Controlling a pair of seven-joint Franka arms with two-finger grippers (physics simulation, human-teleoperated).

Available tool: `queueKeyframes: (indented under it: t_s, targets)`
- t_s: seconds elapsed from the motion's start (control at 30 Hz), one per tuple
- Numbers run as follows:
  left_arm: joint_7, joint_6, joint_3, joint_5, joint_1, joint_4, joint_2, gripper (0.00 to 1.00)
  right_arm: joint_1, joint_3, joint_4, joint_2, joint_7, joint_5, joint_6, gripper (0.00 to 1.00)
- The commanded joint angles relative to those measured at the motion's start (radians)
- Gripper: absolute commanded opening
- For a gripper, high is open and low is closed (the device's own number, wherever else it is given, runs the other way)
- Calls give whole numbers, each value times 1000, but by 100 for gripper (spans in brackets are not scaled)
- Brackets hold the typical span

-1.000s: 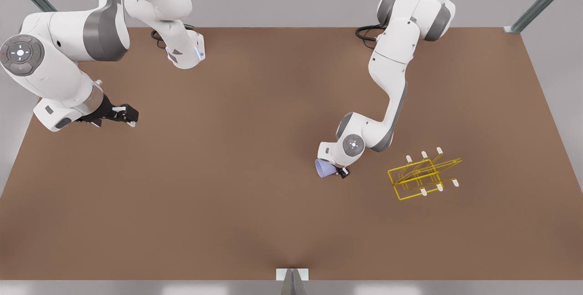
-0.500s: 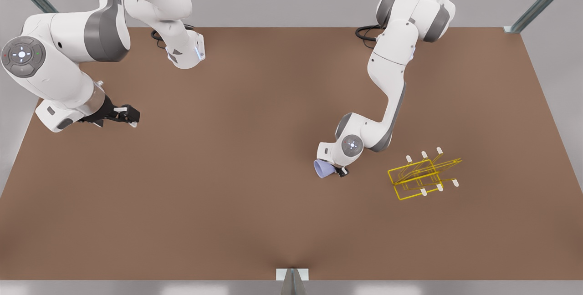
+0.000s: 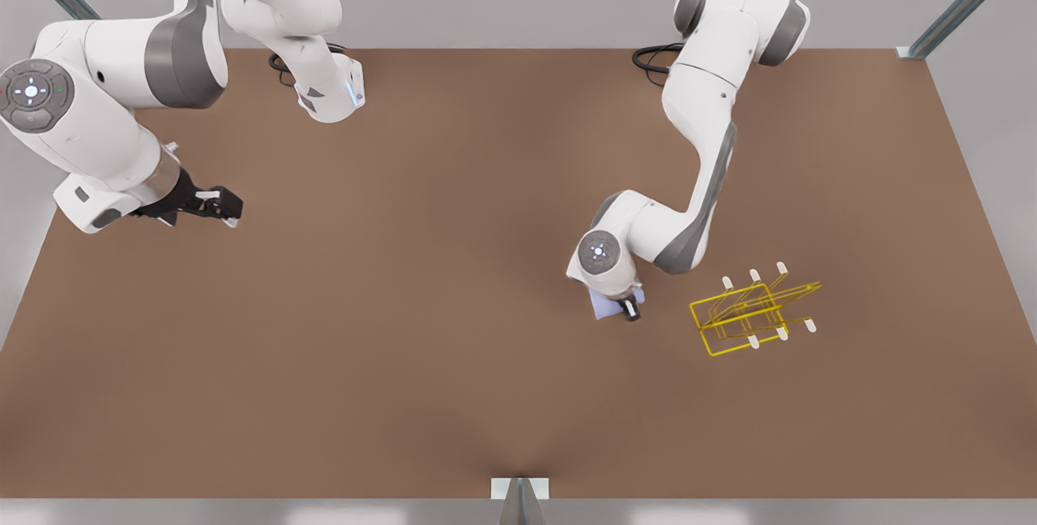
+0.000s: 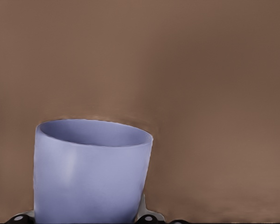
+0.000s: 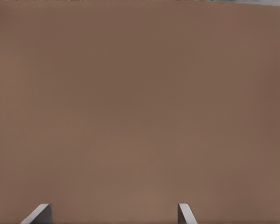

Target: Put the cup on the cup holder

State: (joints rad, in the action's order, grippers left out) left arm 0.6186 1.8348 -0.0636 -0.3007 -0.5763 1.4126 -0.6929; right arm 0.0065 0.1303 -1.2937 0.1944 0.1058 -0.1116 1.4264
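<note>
Here, in the front view, the left pincer [image 3: 625,308] gripped the lavender-blue cup [image 3: 603,305] just above the brown bench [image 3: 421,363], below the arm's white wrist on the front view's right half. The yellow wire cup holder [image 3: 749,313] stood on the bench near the cup, toward the front view's right, apart from it, its white-capped prongs slanting upward. At the front view's left, the right pincer [image 3: 229,207] waited over the bench, well apart from the cup and the holder, its dark fingers pointing toward the front view's right with a gap between them. In the left wrist view, the cup [image 4: 91,172] sat clamped between the pincer's fingers, its open rim facing the top of the view and the bench [image 4: 214,70] behind it. In the right wrist view, two pale fingertips [image 5: 38,215] stood wide apart over the bare bench [image 5: 140,102], with nothing between them.
</note>
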Motion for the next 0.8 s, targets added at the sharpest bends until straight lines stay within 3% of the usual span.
queueKeyframes:
  t_s: [0.0,0.17,0.27,0.47,0.77]
  targets:
    - [145,-410,-2,-288,-3,-24,1,76,0,0,1,-1,2,-19,15,100]
    - [197,-798,1,-650,-122,-61,13,76,1,-1,8,-1,8,-20,29,100]
    - [181,-867,1,-808,-152,80,41,76,4,0,7,-1,8,-20,28,100]
    - [-3,-838,-22,-828,-149,201,41,76,7,2,5,-1,5,-17,25,100]
    - [-111,-684,-25,-830,-106,200,-13,76,27,3,5,0,6,-19,25,100]
